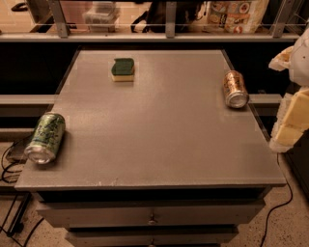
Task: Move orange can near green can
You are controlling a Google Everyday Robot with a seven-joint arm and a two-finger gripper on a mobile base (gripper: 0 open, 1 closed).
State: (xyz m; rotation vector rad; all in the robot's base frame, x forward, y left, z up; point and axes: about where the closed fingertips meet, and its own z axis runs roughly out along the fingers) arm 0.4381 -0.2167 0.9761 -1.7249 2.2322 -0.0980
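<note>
The orange can [234, 89] lies on its side near the right edge of the grey table [154, 140], its silver end facing the front. The green can [46, 137] lies on its side at the table's front left, close to the left edge. My gripper [289, 123] shows as pale cream and white parts at the right edge of the view, off the table's right side. It is to the right of the orange can and a little nearer the front, and touches nothing.
A green-and-yellow sponge [123, 69] lies at the back of the table, left of centre. Drawers [152, 219] sit below the front edge. Cables [12, 164] run on the floor at left. A railing with bags [236, 14] stands behind.
</note>
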